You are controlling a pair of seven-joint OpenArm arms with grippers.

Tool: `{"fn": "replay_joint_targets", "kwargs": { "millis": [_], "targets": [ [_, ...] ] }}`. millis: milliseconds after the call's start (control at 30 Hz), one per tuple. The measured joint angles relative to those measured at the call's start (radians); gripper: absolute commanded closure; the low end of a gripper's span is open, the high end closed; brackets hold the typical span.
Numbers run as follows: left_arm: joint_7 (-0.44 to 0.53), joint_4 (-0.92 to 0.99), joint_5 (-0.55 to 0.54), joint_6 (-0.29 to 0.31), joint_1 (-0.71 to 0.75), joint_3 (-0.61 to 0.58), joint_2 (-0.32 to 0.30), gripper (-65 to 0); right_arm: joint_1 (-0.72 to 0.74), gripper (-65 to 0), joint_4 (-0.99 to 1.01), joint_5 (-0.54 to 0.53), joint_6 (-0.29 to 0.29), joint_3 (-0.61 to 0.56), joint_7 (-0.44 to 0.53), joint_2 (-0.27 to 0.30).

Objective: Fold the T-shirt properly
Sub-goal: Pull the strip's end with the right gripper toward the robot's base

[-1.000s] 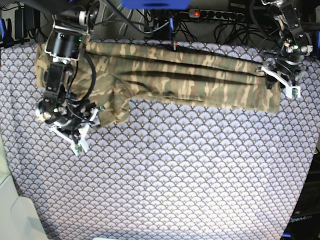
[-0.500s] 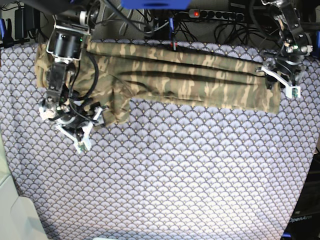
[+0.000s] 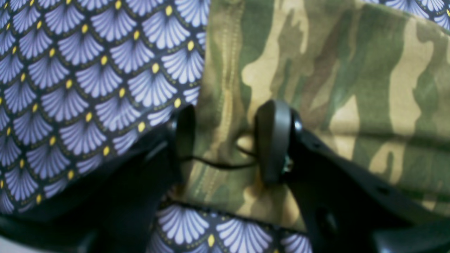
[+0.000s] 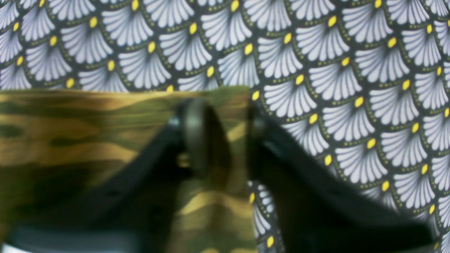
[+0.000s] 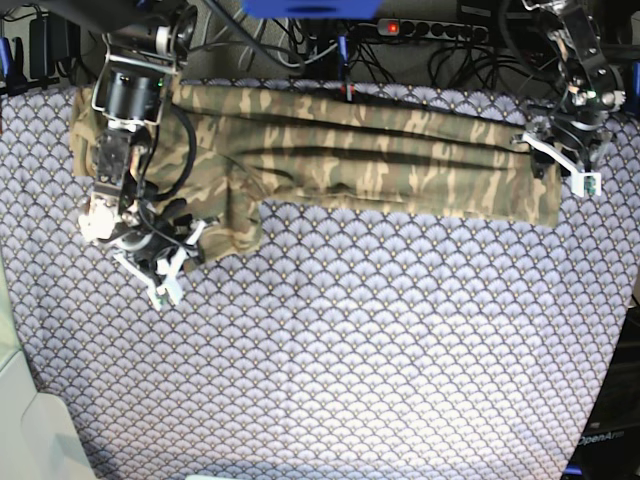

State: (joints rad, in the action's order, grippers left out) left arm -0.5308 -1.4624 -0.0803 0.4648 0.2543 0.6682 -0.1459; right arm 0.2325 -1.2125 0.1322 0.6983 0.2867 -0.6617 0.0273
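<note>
The camouflage T-shirt lies as a long folded band along the table's far side. My left gripper is at its right end. In the left wrist view the gripper has the shirt's stitched hem bunched between its black fingers, which are partly open. My right gripper is at the lumpy left lower flap of the shirt. In the right wrist view, which is blurred, this gripper is closing on a corner of the shirt between its narrow-set fingers.
The purple scallop-patterned tablecloth covers the whole table. A power strip and cables run behind the far edge. A white object sits at the near left corner.
My right arm has shifted down and a little toward the shirt's left flap, which has bunched slightly. My left arm and the shirt's right end have not moved.
</note>
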Motion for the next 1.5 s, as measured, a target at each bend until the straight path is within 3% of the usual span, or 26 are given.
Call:
{"fn": "replay_joint_targets", "kwargs": {
  "millis": [67, 367, 1133, 1367, 1500],
  "targets": [
    [0.0, 0.0, 0.0, 0.0, 0.0, 0.0, 0.0, -28.4, 0.0, 0.0, 0.0, -0.006, 0.0, 0.0, -0.003, 0.0],
    [-0.003, 0.0, 0.0, 0.0, 0.0, 0.003, 0.0, -28.4, -0.077, 0.0, -0.173, 0.03, 0.004, -0.002, -0.072, 0.006],
    [-0.003, 0.0, 0.0, 0.003, 0.0, 0.003, -0.003, -28.4, -0.349, 0.0, -0.712, -0.004, 0.003, -0.035, -0.048, 0.01],
    [0.0, 0.005, -0.002, 0.003, 0.0, 0.003, -0.003, -28.4, -0.477, 0.0, -0.734, -0.185, 0.005, -0.061, -0.054, 0.119],
    [0.008, 0.005, 0.054, 0.005, -0.009, 0.003, 0.0, -28.4, -0.531, 0.0, -0.736, -0.288, 0.004, -0.062, -0.051, 0.193]
  ]
}}
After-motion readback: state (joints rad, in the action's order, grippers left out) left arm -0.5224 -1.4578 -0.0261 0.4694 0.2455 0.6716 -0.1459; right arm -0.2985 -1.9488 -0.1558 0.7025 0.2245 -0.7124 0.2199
